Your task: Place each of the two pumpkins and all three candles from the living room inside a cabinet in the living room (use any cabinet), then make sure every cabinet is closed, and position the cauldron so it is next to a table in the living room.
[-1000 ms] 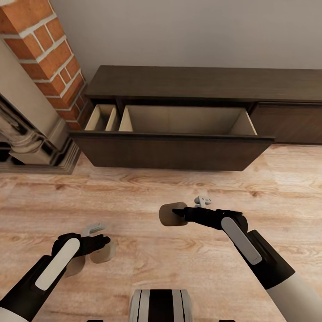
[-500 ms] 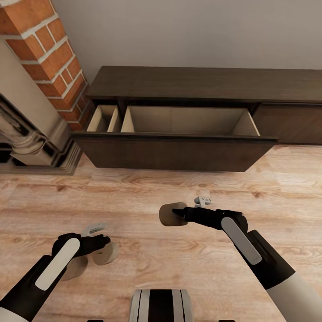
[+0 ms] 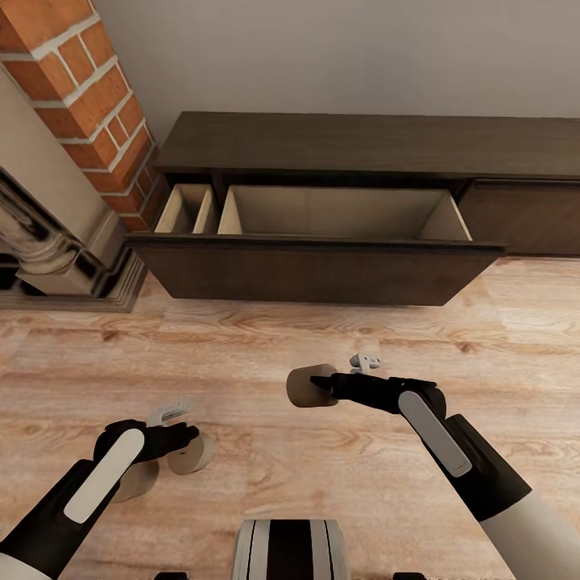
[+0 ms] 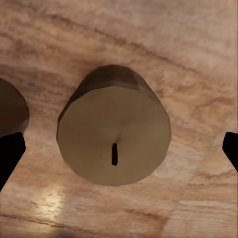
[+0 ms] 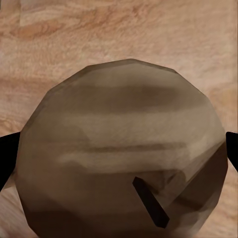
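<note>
Faced, from the head camera, the cabinet [image 3: 322, 145] with its drawer [image 3: 314, 270] pulled out and bare inside, the right gripper [image 3: 318, 385] clamped on the carried candle [image 3: 300, 388] above the floor [image 3: 266, 338], and the left gripper [image 3: 187, 435] spread just over the second candle [image 3: 192, 457], near the third candle [image 3: 135, 481]. Showed, through the left wrist, fingertips [image 4: 10, 153] wide apart on either side of the second candle [image 4: 114, 134], standing untouched. Showed, through the right wrist, the carried candle [image 5: 124, 148] between the fingertips [image 5: 5, 153]; judged barely begun, with all stowing, closing and cauldron work left.

Black forearms with grey oblong panels, white upper sleeves.
</note>
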### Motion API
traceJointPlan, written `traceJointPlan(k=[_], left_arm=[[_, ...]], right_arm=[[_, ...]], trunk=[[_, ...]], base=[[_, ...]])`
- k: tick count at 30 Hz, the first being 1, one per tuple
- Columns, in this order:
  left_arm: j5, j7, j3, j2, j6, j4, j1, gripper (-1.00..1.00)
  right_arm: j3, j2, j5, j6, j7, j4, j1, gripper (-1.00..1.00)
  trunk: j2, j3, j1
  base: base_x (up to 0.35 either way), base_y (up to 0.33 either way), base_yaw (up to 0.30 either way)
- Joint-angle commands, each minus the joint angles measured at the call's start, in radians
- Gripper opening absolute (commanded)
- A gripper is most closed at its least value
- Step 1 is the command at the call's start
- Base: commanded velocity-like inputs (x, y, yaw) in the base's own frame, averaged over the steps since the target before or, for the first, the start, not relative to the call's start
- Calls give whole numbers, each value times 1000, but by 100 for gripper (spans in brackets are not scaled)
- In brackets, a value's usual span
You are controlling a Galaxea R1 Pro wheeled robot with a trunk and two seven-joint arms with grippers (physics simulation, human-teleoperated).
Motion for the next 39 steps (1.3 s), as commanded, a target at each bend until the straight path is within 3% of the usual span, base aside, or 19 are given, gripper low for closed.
traceJointPlan(k=[1,5,10,23,39], left_arm=[[10,10,-2,1,-1,-1,0,100],[10,10,-4,1,-1,-1,-1,100],[10,10,-5,1,-1,-1,-1,100],[10,10,-6,1,-1,-1,-1,100],[10,10,-7,1,-1,-1,-1,100]], right_arm=[[2,-1,-13,1,-11,-1,-1,-100],[2,-1,-13,1,-11,-1,-1,-100],[2,-1,-13,1,-11,-1,-1,-100],[2,-1,-9,1,-11,-1,-1,-100],[2,-1,-10,-1,-12,-1,-1,-100]], trunk=[[-1,-5,0],[-2,-20,2],[-2,-20,2],[-5,-70,8],[-6,-94,11]], base=[[0,0,0],[0,0,0],[0,0,0],[0,0,0],[0,0,0]])
